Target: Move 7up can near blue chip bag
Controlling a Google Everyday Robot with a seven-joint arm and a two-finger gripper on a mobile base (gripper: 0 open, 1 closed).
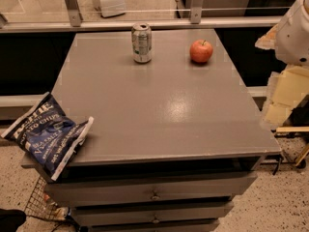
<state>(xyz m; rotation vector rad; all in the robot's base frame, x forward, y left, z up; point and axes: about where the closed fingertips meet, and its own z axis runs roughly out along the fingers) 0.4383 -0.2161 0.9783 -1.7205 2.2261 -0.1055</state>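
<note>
The 7up can [141, 43] stands upright near the far edge of the grey table [159, 105], left of centre. The blue chip bag [46, 134] lies at the table's front left corner, overhanging the left edge. The can is far from the bag, across the table's length. My right gripper is in view, white and rounded, at the upper right edge, off to the right of the table.
A red apple [201, 51] sits to the right of the can near the far edge. The table has drawers [154, 195] in front. A railing [145, 23] runs behind it. A wire basket [41, 204] stands below left.
</note>
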